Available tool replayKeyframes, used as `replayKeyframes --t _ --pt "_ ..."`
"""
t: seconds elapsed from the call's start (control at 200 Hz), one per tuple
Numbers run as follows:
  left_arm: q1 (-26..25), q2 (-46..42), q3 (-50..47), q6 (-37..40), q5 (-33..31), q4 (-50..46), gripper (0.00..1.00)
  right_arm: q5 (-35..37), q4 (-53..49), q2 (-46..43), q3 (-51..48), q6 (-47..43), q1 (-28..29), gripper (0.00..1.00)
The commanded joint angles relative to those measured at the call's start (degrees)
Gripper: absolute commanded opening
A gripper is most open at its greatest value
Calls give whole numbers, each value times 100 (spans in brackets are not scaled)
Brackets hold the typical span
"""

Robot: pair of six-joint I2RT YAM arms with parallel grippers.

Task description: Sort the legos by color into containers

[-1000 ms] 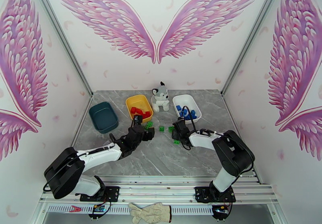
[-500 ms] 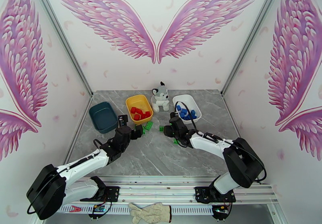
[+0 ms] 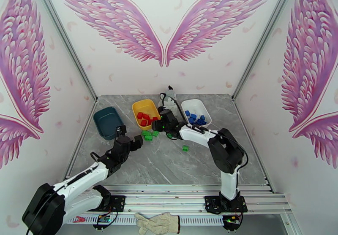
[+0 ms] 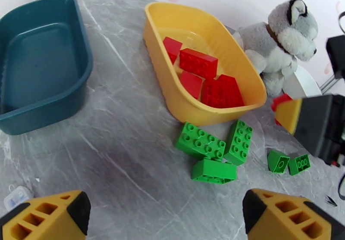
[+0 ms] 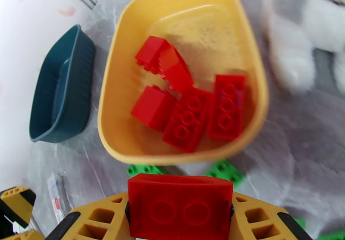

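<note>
grey marble tabletop (image 3: 169, 168), right gripper (image 5: 180, 221) clamped on a red lego (image 5: 180, 202) at bottom centre of its wrist view, yellow tub (image 5: 105, 107) just above it, left gripper (image 4: 166, 219) released, green legos (image 4: 211, 148) loose at frame centre

Worktop (image 3: 169, 168): grey marbled slab, with a broad bare stretch along the near side.
Far left: teal tub (image 3: 98, 114), flat on the slab by the left edge.
Far middle: yellow tub (image 3: 141, 103), beside the teal one with a gap between.
Far right: white tub (image 3: 192, 102), well apart from the yellow.
Between those two: husky (image 4: 276, 51), sitting upright.
Green bricks (image 4: 200, 141): three bunched just in front of the yellow tub, and look, they're touching!
Small pair (image 4: 278, 161): two green bits side by side, to the right of the bunch.
Lone brick (image 3: 185, 148): green, out in the open middle.
Tag (image 4: 15, 195): tiny packet near the teal tub's near end.
</note>
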Motion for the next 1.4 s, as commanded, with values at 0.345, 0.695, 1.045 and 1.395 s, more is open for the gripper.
replayKeyframes --t 0.345,0.695,1.045,1.395 --pt "189 -598 -397 -7 372 -481 99 -13 -1228 1112 2274 -161 15 77" --pt "-221 763 152 196 712 -60 96 585 -573 -1410 -470 -567 17 78" --pt "-735 2814 1423 331 540 155 98 919 -100 -3215 -2488 -567 20 84" --pt "-692 4373 2816 726 171 -315 84 1101 -161 -3033 -2611 -610 1 84"
